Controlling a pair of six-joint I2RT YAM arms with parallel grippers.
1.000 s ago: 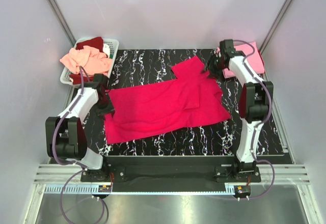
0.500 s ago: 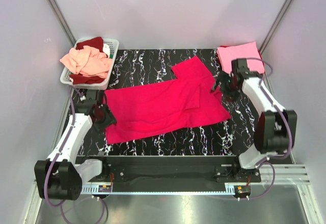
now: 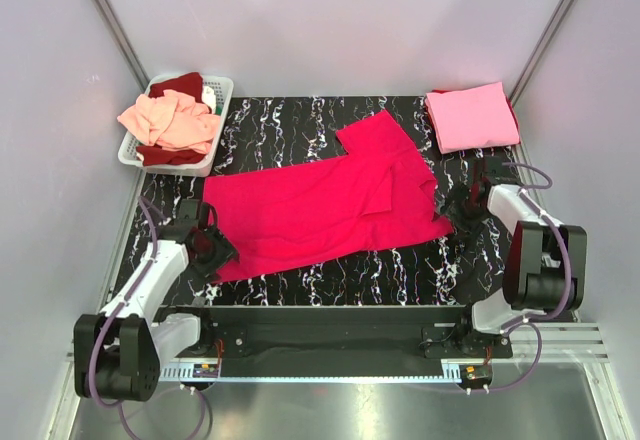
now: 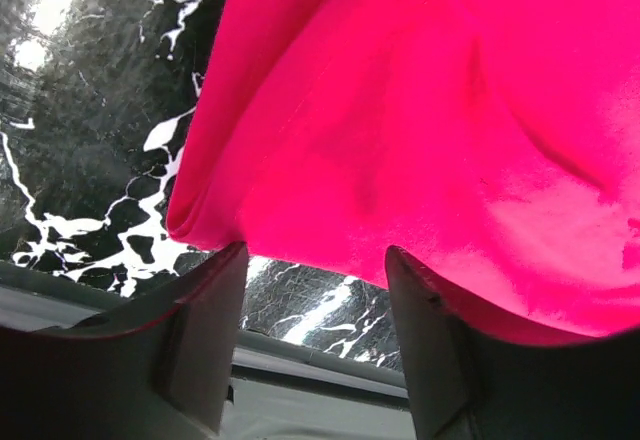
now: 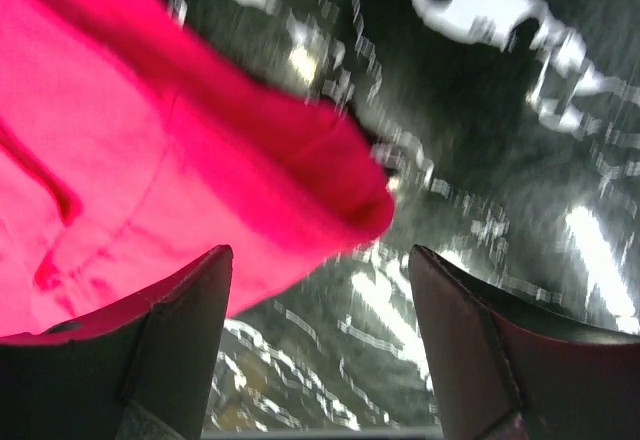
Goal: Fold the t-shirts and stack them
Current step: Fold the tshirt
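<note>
A bright crimson-red t-shirt (image 3: 330,205) lies spread across the black marbled table, one sleeve folded over near its right end. My left gripper (image 3: 217,252) is open at the shirt's near left corner (image 4: 200,222), its jaws astride the hem. My right gripper (image 3: 458,208) is open at the shirt's near right corner (image 5: 350,200). A folded light pink t-shirt (image 3: 472,116) lies at the far right corner. A peach t-shirt (image 3: 170,120) and a dark maroon one (image 3: 178,84) are heaped in the basket.
A white slotted plastic basket (image 3: 222,90) stands at the far left, on the mat's corner. The black marbled mat (image 3: 400,270) has its front edge just behind both grippers. Grey walls close in left and right.
Both arms have swung from the far corners of the shirt toward the near edge. The left gripper now sits at the near left corner, the right at the near right corner.
</note>
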